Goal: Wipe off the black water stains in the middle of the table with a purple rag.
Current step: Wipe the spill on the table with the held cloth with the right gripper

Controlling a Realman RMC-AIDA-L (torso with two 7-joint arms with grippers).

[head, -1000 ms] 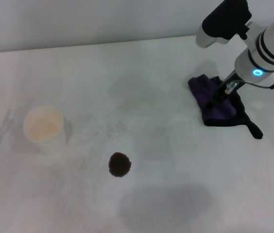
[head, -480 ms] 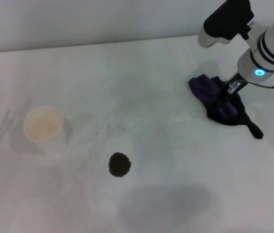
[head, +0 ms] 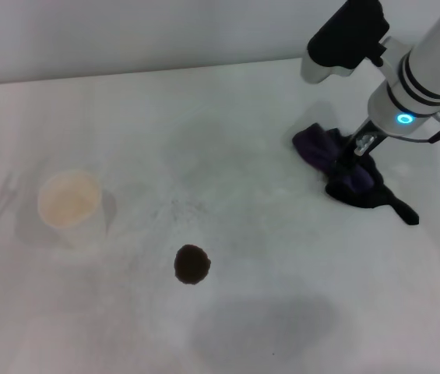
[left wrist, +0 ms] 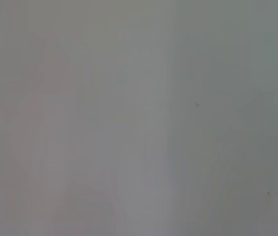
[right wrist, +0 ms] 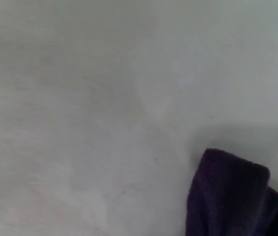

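The purple rag [head: 318,148] lies bunched at the table's [head: 227,109] far right, its thin black tail [head: 401,209] trailing toward the front right. My right gripper [head: 353,157] comes down into the middle of the rag and is shut on it. In the right wrist view one purple fold of the rag [right wrist: 227,191] shows over white tabletop. The black water stain [head: 192,264] is a small round dark blot near the middle front, well to the left of the rag. My left gripper is out of view; its wrist view shows only bare surface.
A white paper cup [head: 69,200] stands upright at the left, left of the stain and a little farther back. Faint grey speckles [head: 184,207] mark the tabletop just behind the stain. The table's far edge [head: 165,70] runs along the top.
My right arm has shifted left and slightly toward the front, and the rag has bunched up and slid left with it. The stain and cup have not moved.
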